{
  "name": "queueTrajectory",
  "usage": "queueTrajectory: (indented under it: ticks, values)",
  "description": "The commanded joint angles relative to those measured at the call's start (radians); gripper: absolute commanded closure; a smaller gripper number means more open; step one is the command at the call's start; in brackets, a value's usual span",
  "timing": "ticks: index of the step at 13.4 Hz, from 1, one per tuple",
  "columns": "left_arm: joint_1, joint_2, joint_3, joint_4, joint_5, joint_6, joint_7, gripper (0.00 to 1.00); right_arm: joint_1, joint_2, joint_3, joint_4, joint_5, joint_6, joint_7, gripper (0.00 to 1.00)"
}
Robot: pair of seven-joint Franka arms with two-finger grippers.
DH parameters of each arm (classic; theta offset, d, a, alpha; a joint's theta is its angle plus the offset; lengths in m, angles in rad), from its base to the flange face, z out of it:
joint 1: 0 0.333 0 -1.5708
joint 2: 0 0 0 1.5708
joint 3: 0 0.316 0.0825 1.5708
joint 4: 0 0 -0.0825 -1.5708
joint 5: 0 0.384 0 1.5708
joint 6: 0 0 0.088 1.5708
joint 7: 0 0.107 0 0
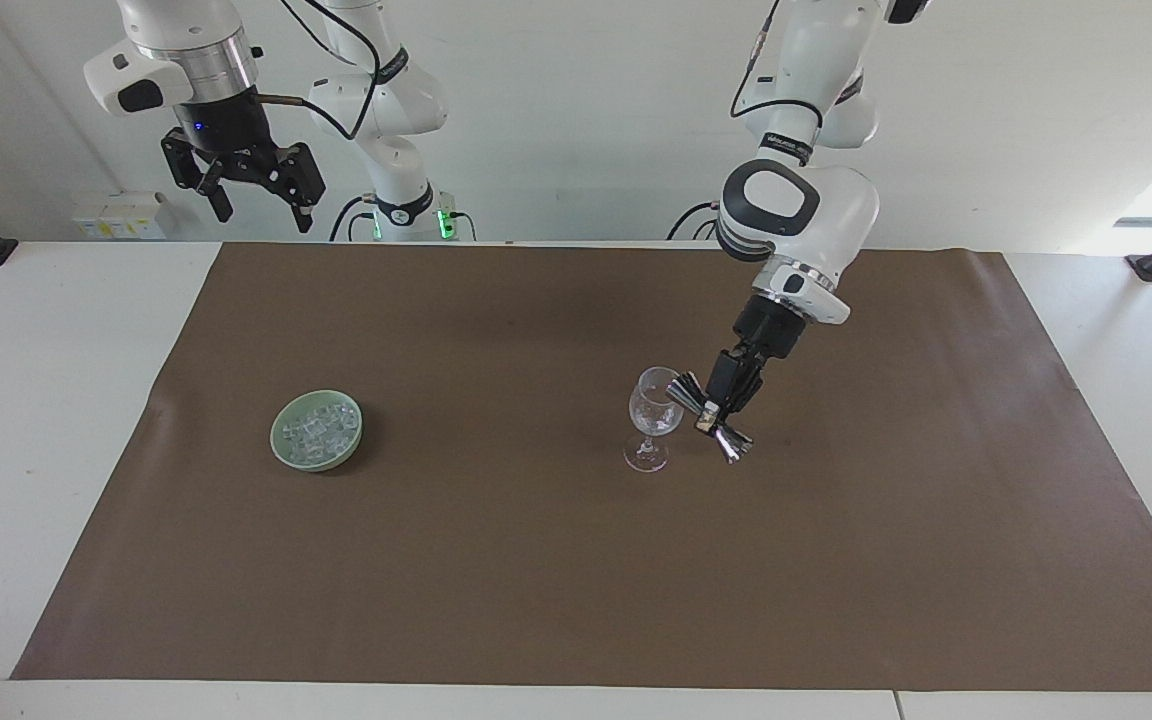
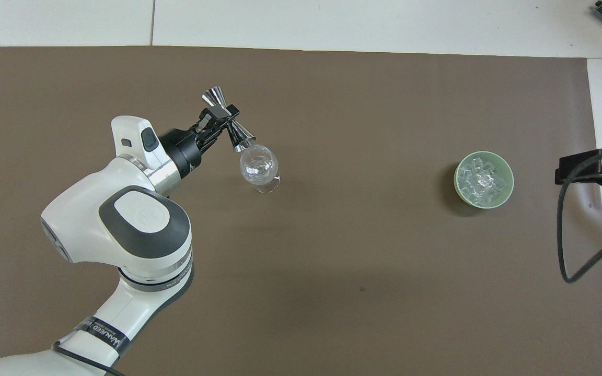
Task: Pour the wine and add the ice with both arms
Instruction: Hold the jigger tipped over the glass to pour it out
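**Inspector:** State of the left claw [image 1: 719, 410]?

**Assistant:** Closed on the waist of a steel jigger [image 1: 708, 415]. The jigger is tilted, one cone mouth at the rim of the wine glass [image 1: 654, 415], the other cone slanting up and away from the glass. Its long axis runs from the glass rim obliquely toward the left arm's end of the table.

**Inspector:** Where is the glass?

**Assistant:** Upright on the brown mat [image 1: 576, 600], just beside the left claw. No liquid can be made out in the bowl.

**Inspector:** And the ice [image 1: 318, 428]?

**Assistant:** Heaped in a green bowl [image 1: 283, 452], well apart from the glass, toward the right arm's end of the table.

**Inspector:** Right claw [image 1: 258, 205]?

**Assistant:** Fingers spread wide, holding nothing, raised by that arm's base. That arm waits. It is the nearer arm to the bowl.

**Inspector:** Judgement?

**Assistant:** The pouring step appears under way or ending. The ice step is not yet begun; it likely calls for the right claw to descend on the bowl.
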Motion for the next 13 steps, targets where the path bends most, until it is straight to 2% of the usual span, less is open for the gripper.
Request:
queueTrajectory:
  ticks: [1,9,13]
  values:
    - [0.004,-0.023,0.003,-0.023,0.025,-0.023,0.007,1.0,-0.003,-0.023,0.001,-0.029,0.006,0.011,-0.016,0.0]
    - [0.01,-0.026,-0.001,-0.025,0.024,-0.025,-0.001,1.0,-0.003,-0.023,0.001,-0.029,0.006,0.011,-0.016,0.0]
    - [0.03,-0.037,-0.002,-0.031,0.022,-0.054,-0.21,1.0,-0.003,-0.023,0.001,-0.031,0.006,0.011,-0.016,0.0]
